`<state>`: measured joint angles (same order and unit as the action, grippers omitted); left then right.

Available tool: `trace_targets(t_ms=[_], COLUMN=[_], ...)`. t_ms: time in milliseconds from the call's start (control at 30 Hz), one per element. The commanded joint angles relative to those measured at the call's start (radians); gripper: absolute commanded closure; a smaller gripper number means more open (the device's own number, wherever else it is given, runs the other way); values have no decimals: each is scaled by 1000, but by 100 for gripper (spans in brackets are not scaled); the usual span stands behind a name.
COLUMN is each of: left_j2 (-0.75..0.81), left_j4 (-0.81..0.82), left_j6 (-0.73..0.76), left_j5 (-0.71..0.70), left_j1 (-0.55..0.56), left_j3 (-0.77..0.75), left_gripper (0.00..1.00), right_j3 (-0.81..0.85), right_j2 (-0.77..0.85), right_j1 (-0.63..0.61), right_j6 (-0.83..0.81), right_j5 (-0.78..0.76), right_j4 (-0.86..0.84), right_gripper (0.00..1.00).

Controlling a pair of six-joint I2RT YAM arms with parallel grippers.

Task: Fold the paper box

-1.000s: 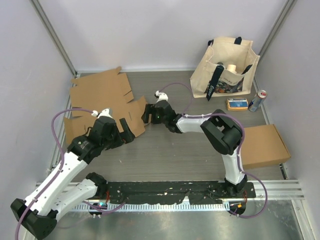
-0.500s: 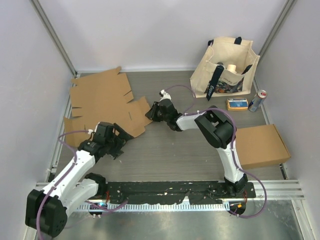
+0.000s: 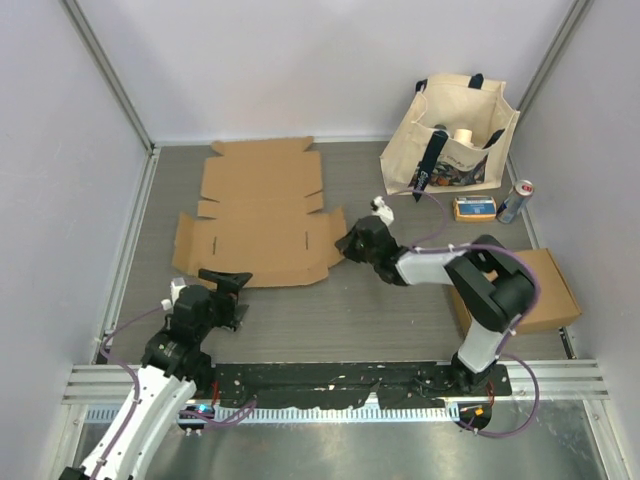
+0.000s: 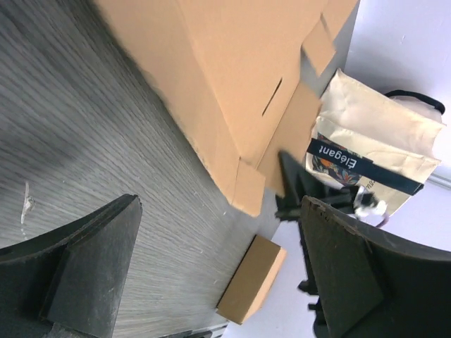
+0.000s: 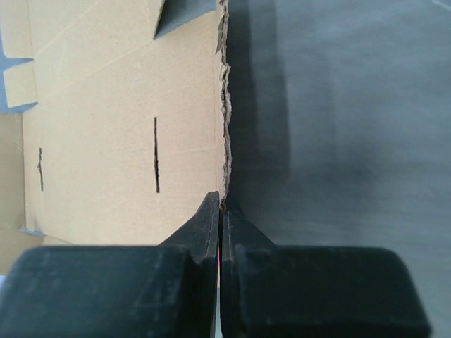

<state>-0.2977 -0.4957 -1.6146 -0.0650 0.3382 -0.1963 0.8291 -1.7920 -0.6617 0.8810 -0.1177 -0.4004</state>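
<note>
The paper box (image 3: 260, 215) is an unfolded brown cardboard blank that lies flat on the table, left of centre. My right gripper (image 3: 350, 243) is shut on the blank's right edge. In the right wrist view that ragged edge of the paper box (image 5: 120, 127) runs straight into the closed tips of the right gripper (image 5: 220, 201). My left gripper (image 3: 232, 297) hangs open and holds nothing, near the table's front left, just short of the blank's near edge. In the left wrist view, the paper box (image 4: 232, 84) lies beyond the wide-open left gripper (image 4: 220, 204).
A cream tote bag (image 3: 450, 135) stands at the back right, with a small orange packet (image 3: 474, 208) and a can (image 3: 515, 200) beside it. A closed brown carton (image 3: 525, 290) lies at the right edge. Grey walls enclose the table.
The right gripper has shut on the blank's edge and dragged it right, turning it square to the table. The left arm has pulled back toward the near edge, still open.
</note>
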Motion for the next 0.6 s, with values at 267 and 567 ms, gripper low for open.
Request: trace_targets(t_ms=[267,567], left_j2=[-99,-520], left_j4=[-31,431], left_j6=[-54,-56], left_j5=[91,162], left_j1=[-4,-2], left_j3=[-60,-57], left_gripper=[0,17], right_j3=[-361,-418], right_j2=[361,451], right_j1=[-18,-41], right_j6=[194,251], right_j5=[-261,-301], right_j4=[-57,-6], right_gripper=[99,99])
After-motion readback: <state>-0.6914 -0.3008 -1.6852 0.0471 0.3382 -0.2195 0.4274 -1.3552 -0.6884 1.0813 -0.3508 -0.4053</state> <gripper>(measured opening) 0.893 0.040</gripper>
